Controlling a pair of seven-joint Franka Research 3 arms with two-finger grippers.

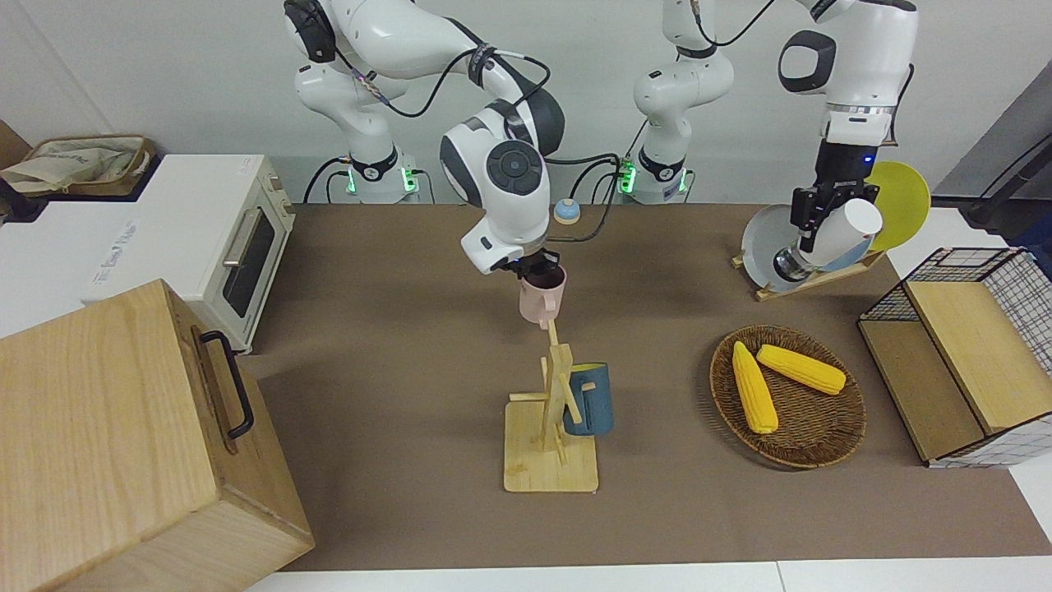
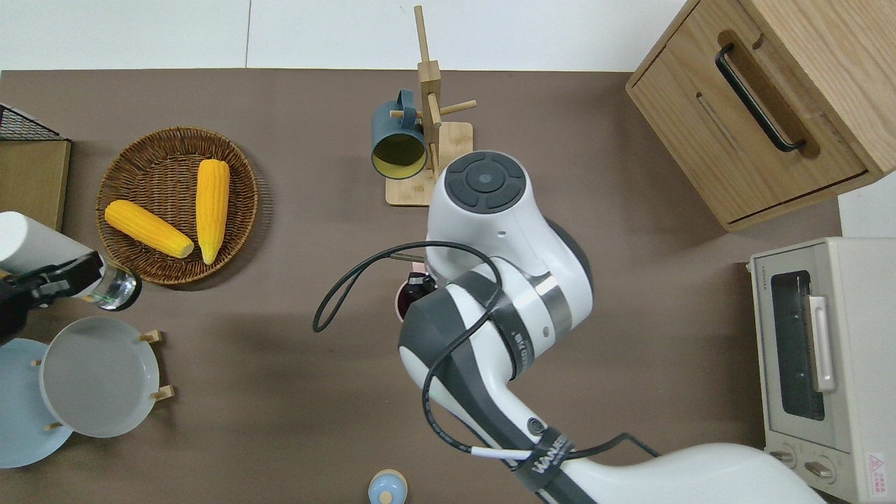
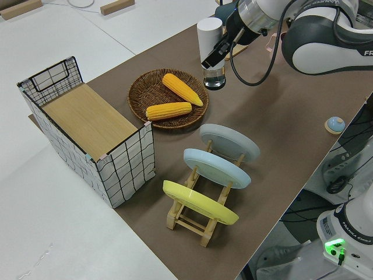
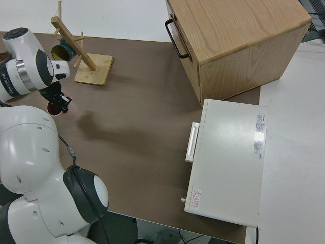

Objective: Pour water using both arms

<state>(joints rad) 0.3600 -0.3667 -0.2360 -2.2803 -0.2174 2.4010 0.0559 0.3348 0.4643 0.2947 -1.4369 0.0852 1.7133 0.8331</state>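
Observation:
My right gripper (image 1: 534,268) is shut on the rim of a pink mug (image 1: 542,298) and holds it upright in the air over the middle of the table, nearer to the robots than the mug rack. In the overhead view the arm hides most of the pink mug (image 2: 402,302); it also shows in the right side view (image 4: 54,108). My left gripper (image 1: 811,219) is shut on a white bottle (image 1: 846,230) with a shiny end, tilted. In the overhead view the white bottle (image 2: 35,246) is over the table between the wicker basket and the plate rack.
A wooden mug rack (image 1: 552,427) holds a dark blue mug (image 1: 590,400). A wicker basket (image 1: 809,440) holds two corn cobs. A plate rack (image 2: 98,374), a wire crate (image 1: 978,362), a wooden box (image 1: 115,444), a toaster oven (image 1: 197,238) and a small blue bell (image 1: 566,211) stand around.

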